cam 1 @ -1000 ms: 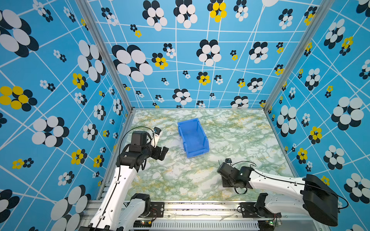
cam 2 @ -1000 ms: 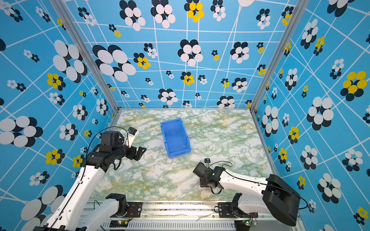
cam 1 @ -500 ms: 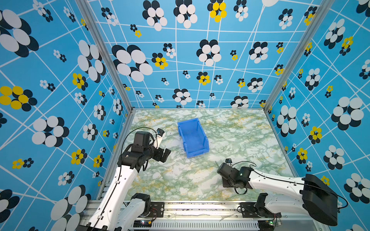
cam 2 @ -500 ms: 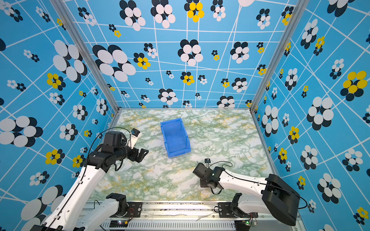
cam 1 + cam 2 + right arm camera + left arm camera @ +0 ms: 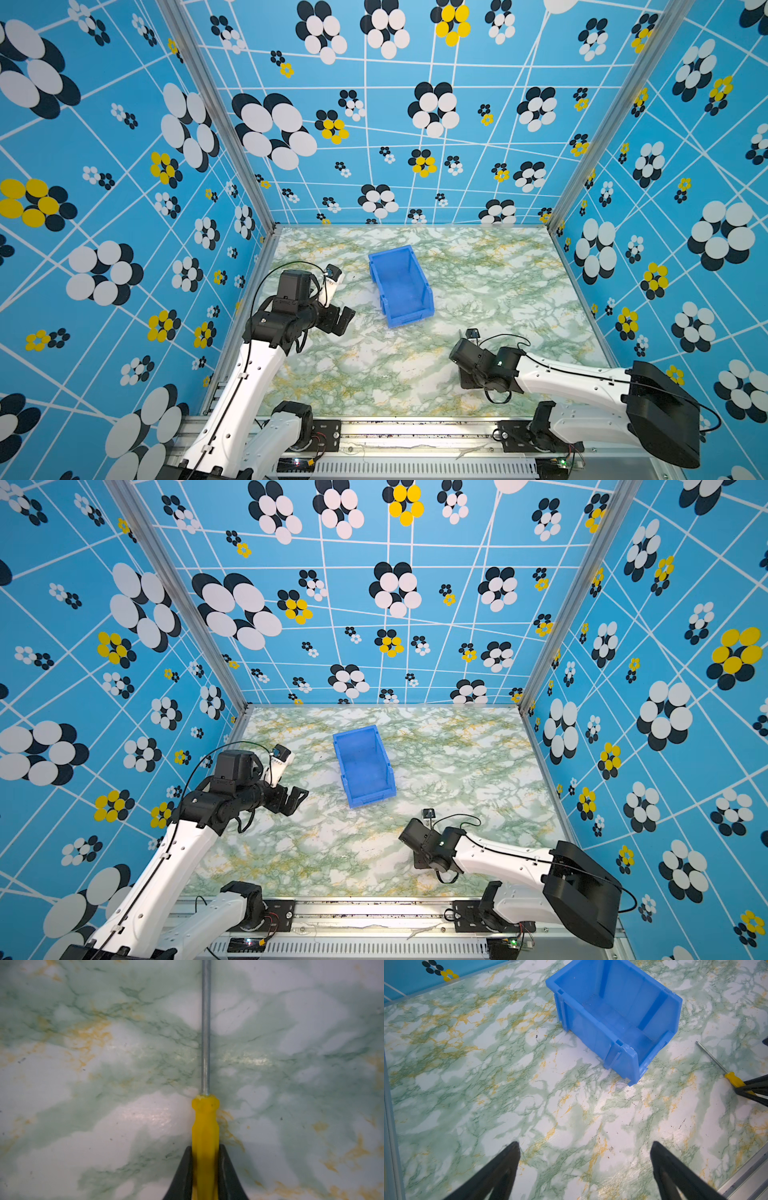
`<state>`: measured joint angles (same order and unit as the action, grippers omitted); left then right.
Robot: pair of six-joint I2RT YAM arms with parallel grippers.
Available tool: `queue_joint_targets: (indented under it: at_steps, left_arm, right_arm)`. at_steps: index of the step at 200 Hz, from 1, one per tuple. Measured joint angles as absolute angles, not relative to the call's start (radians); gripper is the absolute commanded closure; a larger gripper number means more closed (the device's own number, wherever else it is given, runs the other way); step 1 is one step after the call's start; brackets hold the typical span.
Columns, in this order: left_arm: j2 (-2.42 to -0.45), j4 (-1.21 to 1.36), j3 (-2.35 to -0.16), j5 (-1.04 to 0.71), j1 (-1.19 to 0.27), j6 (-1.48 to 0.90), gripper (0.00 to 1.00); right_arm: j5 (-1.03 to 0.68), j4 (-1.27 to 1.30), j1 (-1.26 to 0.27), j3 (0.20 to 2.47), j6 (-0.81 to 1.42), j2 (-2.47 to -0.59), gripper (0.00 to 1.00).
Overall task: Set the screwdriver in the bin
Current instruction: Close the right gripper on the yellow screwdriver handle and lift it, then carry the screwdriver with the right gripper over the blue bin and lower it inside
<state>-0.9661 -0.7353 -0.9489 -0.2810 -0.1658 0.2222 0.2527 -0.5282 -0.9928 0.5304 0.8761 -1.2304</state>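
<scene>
Low over the near right part of the green-veined marble tabletop (image 5: 374, 374), the black right gripper (image 5: 205, 1152) has its two fingers pressed against both sides of the yellow plastic handle of the slim screwdriver (image 5: 205, 1126), whose thin metal shaft lies flat on the surface, pointing away from the gripper. Farther back, near the middle, the bright blue rectangular plastic bin (image 5: 401, 286) stands empty and well apart from the screwdriver, and to its left the black left gripper (image 5: 584, 1151) hangs above the table with its fingers spread wide, holding nothing.

A green-and-gold marbled tabletop (image 5: 374, 374) lies between blue walls (image 5: 124, 166) patterned with flowers.
</scene>
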Motion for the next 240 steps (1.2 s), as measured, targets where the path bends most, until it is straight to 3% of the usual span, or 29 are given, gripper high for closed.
queue_joint_targets:
  at_steps: [77, 122, 167, 240]
  left_arm:
    - [-1.026, -0.753, -0.972, -0.288, -0.144, 0.201, 0.01]
    - [-1.018, -0.761, -0.985, -0.303, -0.144, 0.194, 0.01]
    - [-1.01, -0.767, -0.989, -0.269, -0.144, 0.184, 0.01]
    - [-0.997, -0.809, -1.047, -0.329, -0.144, 0.187, 0.01]
  right_arm:
    - [0.281, -0.628, -0.995, 0.526, 0.854, -1.042, 0.87]
    - [0.307, -0.731, -0.986, 0.694, 0.772, -1.021, 0.88]
    - [0.305, -0.776, -0.944, 0.958, 0.657, -1.162, 0.88]
    - [0.221, -0.779, -0.878, 1.406, 0.455, -1.589, 0.88]
